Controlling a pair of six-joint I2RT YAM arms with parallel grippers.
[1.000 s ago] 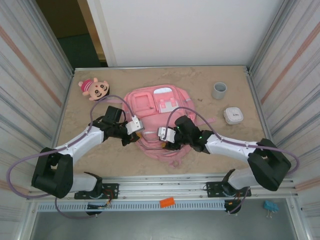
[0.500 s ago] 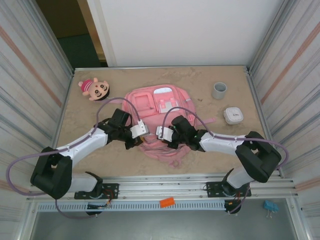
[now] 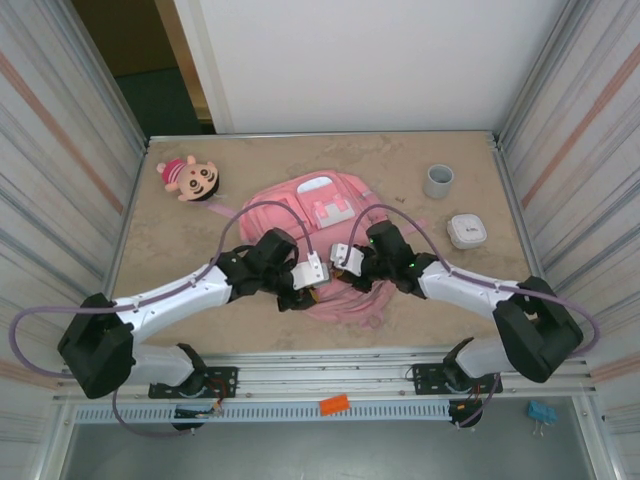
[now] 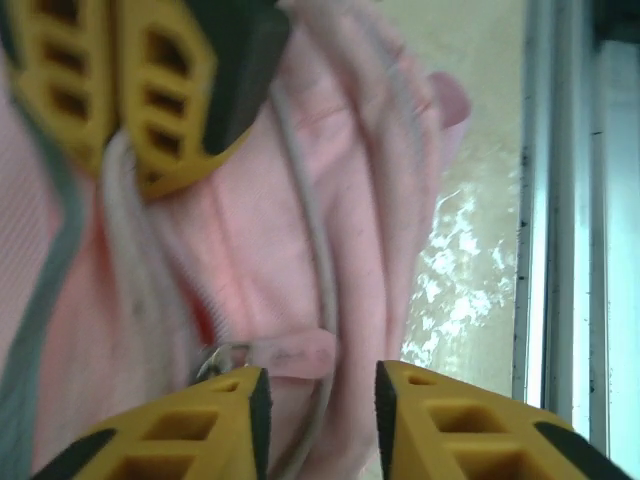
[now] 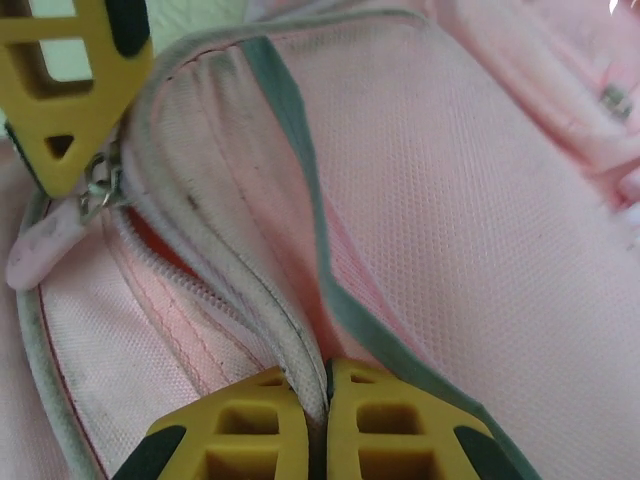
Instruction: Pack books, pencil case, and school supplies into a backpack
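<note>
Lying flat mid-table, the pink woven backpack [image 3: 325, 200] is bunching at its near edge, where both arms are meeting. The right gripper [image 5: 325, 385] is pinching tight on the white-trimmed zip seam [image 5: 215, 270], folding the fabric into a ridge. The left gripper [image 4: 320, 385] is standing partly apart, gripping nothing, with the soft pink zip pull [image 4: 300, 352] sitting just beyond its yellow fingertips. A thin orange-red slit is showing beside the zip, but folds are hiding whatever is lying inside. A grey cup [image 3: 438, 181] is standing upright, well apart.

Left pincer [image 4: 318, 395] loosened; right pincer [image 5: 318, 390] clamped onto the backpack [image 3: 330, 195].
</note>
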